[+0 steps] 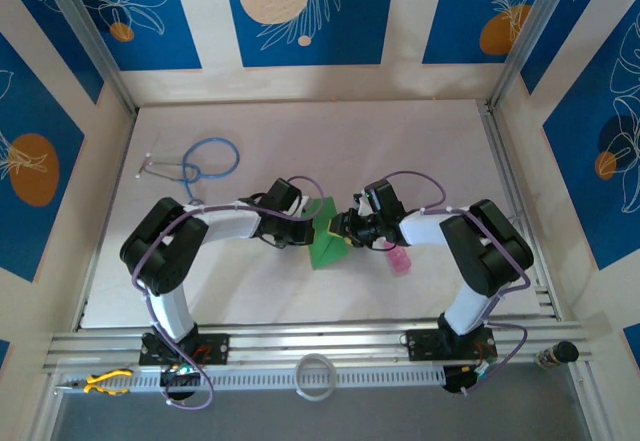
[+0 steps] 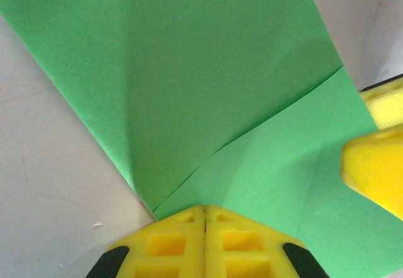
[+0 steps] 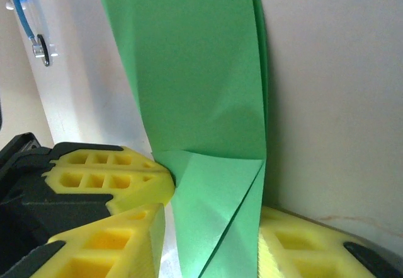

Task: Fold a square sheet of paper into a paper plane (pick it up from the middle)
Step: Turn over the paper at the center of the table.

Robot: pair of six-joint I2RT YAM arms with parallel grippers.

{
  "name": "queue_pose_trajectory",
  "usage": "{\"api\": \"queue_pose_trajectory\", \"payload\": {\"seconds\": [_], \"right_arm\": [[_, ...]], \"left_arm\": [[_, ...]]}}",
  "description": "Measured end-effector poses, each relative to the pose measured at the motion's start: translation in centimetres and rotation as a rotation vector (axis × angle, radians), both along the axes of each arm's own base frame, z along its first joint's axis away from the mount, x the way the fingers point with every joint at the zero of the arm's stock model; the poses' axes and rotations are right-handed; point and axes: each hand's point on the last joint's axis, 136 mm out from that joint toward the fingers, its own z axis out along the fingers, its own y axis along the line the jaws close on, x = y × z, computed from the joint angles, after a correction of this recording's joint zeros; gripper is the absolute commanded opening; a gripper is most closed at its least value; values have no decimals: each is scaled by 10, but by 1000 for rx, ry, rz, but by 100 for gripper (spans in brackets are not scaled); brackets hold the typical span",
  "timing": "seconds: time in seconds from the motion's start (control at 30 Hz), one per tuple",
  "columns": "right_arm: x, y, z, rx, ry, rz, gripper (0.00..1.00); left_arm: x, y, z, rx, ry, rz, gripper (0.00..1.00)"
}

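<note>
While the left gripper (image 2: 204,214), shut, pinches the square sheet of paper (image 1: 325,249) mid-frame, the right gripper (image 3: 211,227) straddles a fold part-open; creasing it likely needs closing

"What sort of place is this?"

"A robotics lab, a closed test cell. A left arm (image 1: 175,251) and a right arm (image 1: 480,251) are bolted to an aluminium rail (image 1: 320,342) along the bottom of the frame, at a white table (image 1: 400,151)."

"And around it?"

"Blue leaf-print wall panels (image 1: 310,11) across the top and sides, a metal post (image 1: 85,31) at upper left, yellow pliers (image 1: 105,382) lower left, a tape roll (image 1: 298,377) bottom centre."
</note>
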Motion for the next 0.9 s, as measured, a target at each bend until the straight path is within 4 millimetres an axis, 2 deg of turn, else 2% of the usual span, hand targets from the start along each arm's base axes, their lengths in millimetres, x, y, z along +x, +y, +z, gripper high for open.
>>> {"api": "queue_pose_trajectory", "payload": {"seconds": [0.17,0.33,0.4,0.53,0.73,0.9], "right_arm": [[2,0,-3,-4,3,0,23],[4,-1,-3,-4,-3,0,12],[4,-1,-2,-6,-10,5,10],[8,1,4,-11,-35,25,8],[16,-2,34,-75,-125,59,7],[32,-2,71,-255,-266,111,7]], "left_arm": [[0,0,0,-1,3,5,9],[-2,2,4,-4,-2,10,16],[-2,5,11,-6,-22,18,20],[3,13,37,-13,-105,52,27],[12,40,80,-9,-266,147,35],[18,76,108,10,-376,269,42]]}}
